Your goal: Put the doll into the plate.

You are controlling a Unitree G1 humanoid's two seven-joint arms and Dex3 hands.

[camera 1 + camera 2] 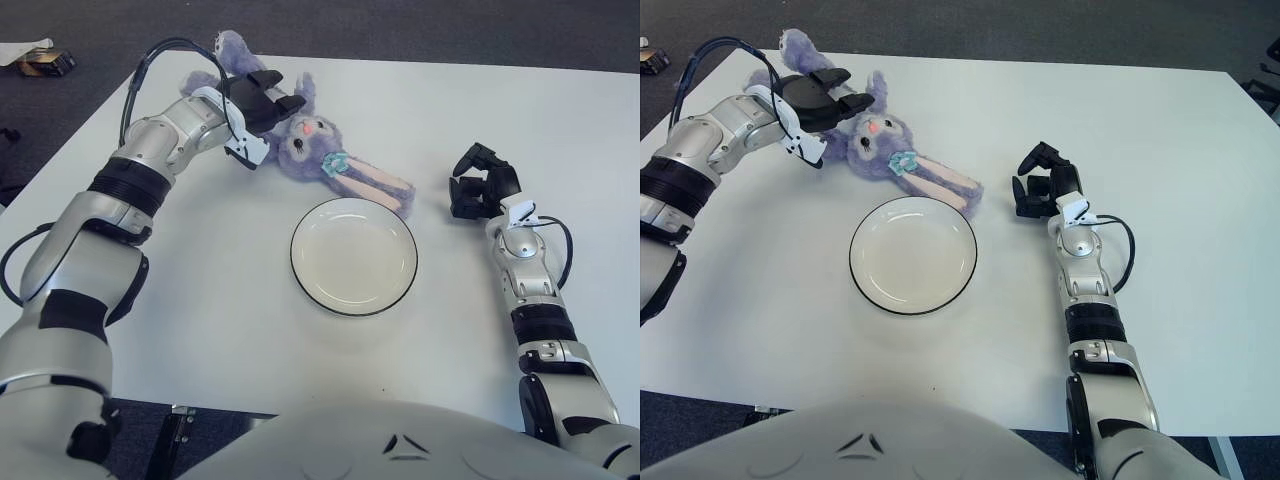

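Both eye views catch a small dark object (45,63) on the grey floor beyond the white table (200,290). The fluffy purple rabbit doll (320,150), orange-nosed with a teal bow, lies just behind the white black-rimmed round plate (353,255). The left hand (262,100) sits on it, black fingers (283,103) spread over its body. The right hand (482,185), right of the plate, curls loosely, holding nothing.

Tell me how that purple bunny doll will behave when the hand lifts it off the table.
The doll looks plush, so it is probably light and floppy; its long ear, lying toward the plate, will likely dangle. The fuzzy fabric should not slip much under the left hand, which sits over its body. It seems unlikely to roll or break. The right hand shows right of the plate.
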